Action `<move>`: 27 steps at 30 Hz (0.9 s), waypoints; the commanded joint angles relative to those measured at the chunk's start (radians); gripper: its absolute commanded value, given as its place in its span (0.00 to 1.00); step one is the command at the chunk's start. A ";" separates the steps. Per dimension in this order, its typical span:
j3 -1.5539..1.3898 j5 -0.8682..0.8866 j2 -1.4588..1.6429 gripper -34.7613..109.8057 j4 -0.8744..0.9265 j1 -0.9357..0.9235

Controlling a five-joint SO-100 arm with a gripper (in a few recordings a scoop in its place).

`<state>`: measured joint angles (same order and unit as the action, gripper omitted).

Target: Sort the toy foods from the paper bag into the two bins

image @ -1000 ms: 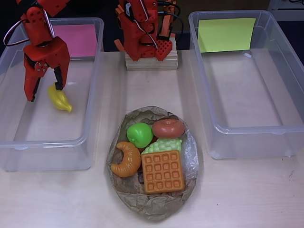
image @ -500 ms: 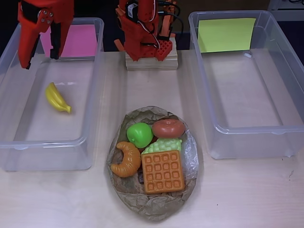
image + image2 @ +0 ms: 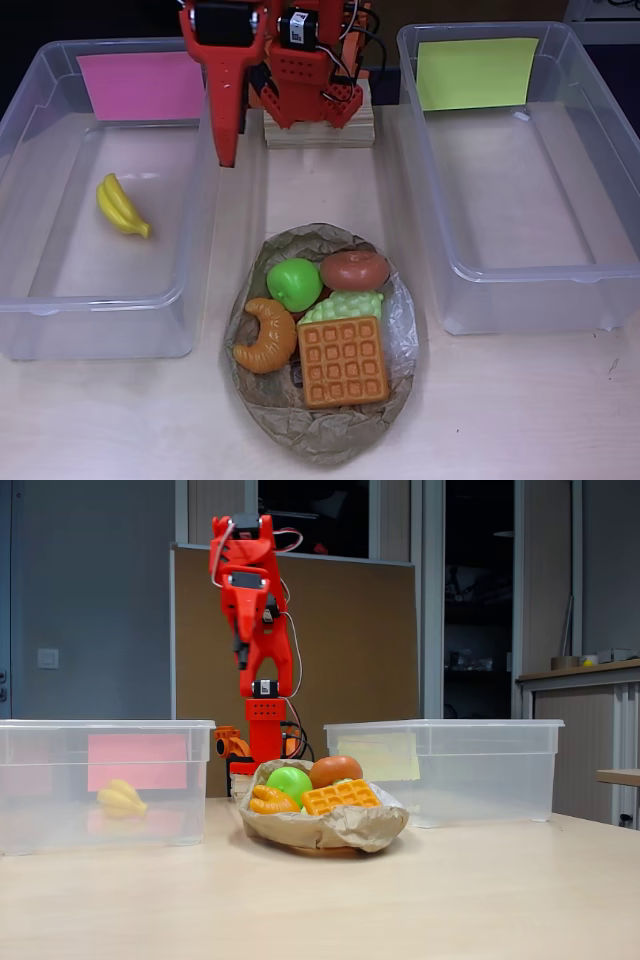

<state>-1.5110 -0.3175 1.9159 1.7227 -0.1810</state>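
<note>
The red tool (image 3: 226, 140) hangs empty, whether parted I cannot tell. The crowded crumpled brown paper bag (image 3: 320, 430) risks a grasp disturbing neighbouring toys, like the green plastic apple (image 3: 293, 283).

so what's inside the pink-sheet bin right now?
Only the yellow bananas lie on the floor of the pink-sheet bin. The gripper hangs over its right wall, covering a strip there; whether it is open cannot be told.
</note>
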 commanded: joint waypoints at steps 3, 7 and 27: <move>-0.141 0.114 0.081 0.46 -0.061 0.158; -0.238 0.245 0.060 0.46 -0.138 0.279; -0.314 0.525 -0.347 0.48 -0.426 0.434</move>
<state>-1.8178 0.2010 1.5754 1.3023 0.2638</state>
